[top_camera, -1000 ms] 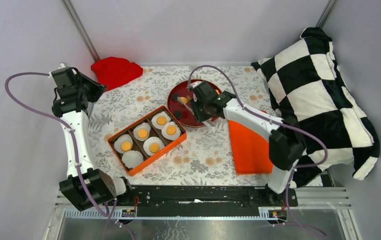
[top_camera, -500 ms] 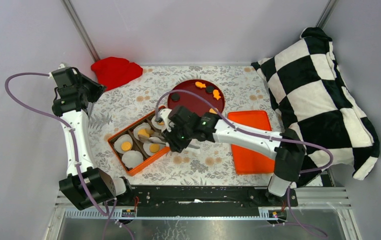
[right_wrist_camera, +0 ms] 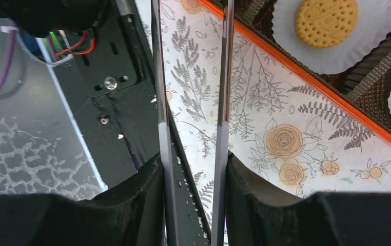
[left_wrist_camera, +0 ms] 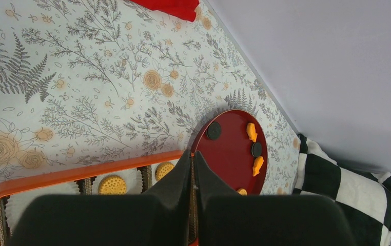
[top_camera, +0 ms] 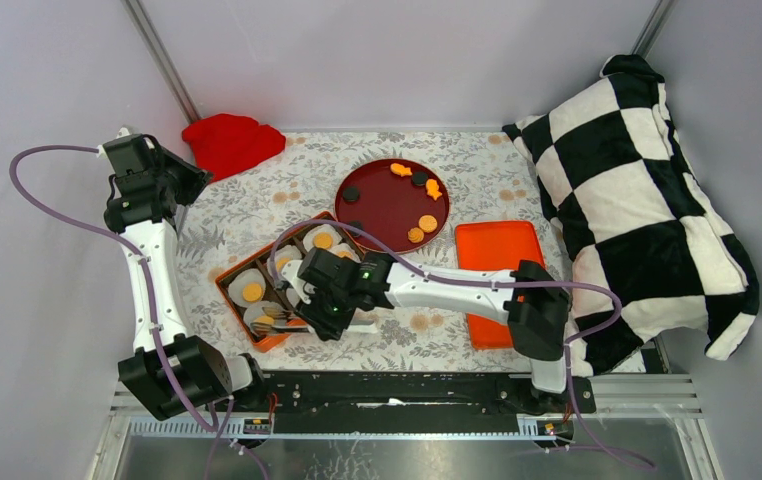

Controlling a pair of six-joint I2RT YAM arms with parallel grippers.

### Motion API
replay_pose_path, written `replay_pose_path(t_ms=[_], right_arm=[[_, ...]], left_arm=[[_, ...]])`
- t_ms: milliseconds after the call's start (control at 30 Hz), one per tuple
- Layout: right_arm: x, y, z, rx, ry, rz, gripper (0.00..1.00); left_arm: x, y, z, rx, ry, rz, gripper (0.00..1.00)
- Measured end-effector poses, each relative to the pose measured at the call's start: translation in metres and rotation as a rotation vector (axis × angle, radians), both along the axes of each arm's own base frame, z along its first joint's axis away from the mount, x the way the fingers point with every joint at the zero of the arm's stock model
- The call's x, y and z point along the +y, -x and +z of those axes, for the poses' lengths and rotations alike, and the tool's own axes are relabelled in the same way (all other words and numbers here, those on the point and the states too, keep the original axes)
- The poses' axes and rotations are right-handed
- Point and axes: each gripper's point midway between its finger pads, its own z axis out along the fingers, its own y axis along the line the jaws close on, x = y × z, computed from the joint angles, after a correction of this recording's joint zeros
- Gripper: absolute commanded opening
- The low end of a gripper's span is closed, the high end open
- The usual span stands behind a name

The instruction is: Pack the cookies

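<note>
tongs closed on the cookie (right_wrist_camera: 325, 23)

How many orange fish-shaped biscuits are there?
2, both on the round dark-red plate: one orange fish-shaped biscuit near its far rim, the other by its right edge. The right arm covers part of the orange box, so more may be hidden.

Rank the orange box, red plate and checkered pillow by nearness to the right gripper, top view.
1. Orange box, under the right gripper, near left.
2. Red plate, farther back, table centre.
3. Checkered pillow, far right.
</note>
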Motion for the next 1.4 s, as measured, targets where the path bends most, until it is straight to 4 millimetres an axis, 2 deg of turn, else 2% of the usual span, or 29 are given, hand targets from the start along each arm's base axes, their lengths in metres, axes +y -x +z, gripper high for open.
replay_pose_path(t_ms=[200,233,300,333,400,667,867,933,1000,1167,1233,1400], right_arm=[[0.001,-0.012,-0.017,-0.038,0.044,-0.024,0.05],[0.003,-0.015,-0.018,-0.048,0.046,-0.028,0.09],[0.004,-0.018,-0.02,-0.061,0.051,-0.035,0.28],[0.004,-0.02,-0.02,-0.068,0.052,-0.038,0.34],[0.004,-0.022,-0.02,-0.077,0.053,-0.042,0.41],[0.007,-0.024,-0.02,-0.09,0.043,-0.044,0.57],[0.007,-0.025,-0.027,-0.094,0.036,-0.043,0.53],[0.006,-0.024,-0.032,-0.091,0.042,-0.044,0.44],[0.003,-0.023,-0.037,-0.089,0.05,-0.045,0.4],[-0.001,-0.028,-0.049,-0.113,0.06,-0.07,0.09],[-0.001,-0.034,-0.054,-0.138,0.054,-0.088,0.01],[-0.006,-0.042,-0.056,-0.183,0.053,-0.127,0.0]], left_arm=[[0.0,0.0,0.0,0.001,-0.001,0.0,0.06],[0.0,0.0,0.0,0.0,-0.001,0.0,0.06],[0.0,0.0,0.0,0.0,-0.001,0.0,0.06],[0.0,0.0,0.0,0.0,-0.001,0.0,0.06],[0.0,0.0,0.0,0.0,-0.001,0.0,0.07],[0.001,0.001,0.0,0.001,-0.01,-0.001,0.08],[0.001,0.001,0.0,0.001,-0.012,-0.003,0.08],[0.001,0.001,0.0,0.001,-0.012,-0.003,0.08],[0.001,0.001,0.0,0.001,-0.012,-0.003,0.08],[0.001,0.001,0.0,0.001,-0.012,-0.003,0.08],[0.001,0.001,0.0,0.001,-0.012,-0.003,0.08],[0.001,0.002,0.002,-0.004,-0.016,0.0,0.08]])
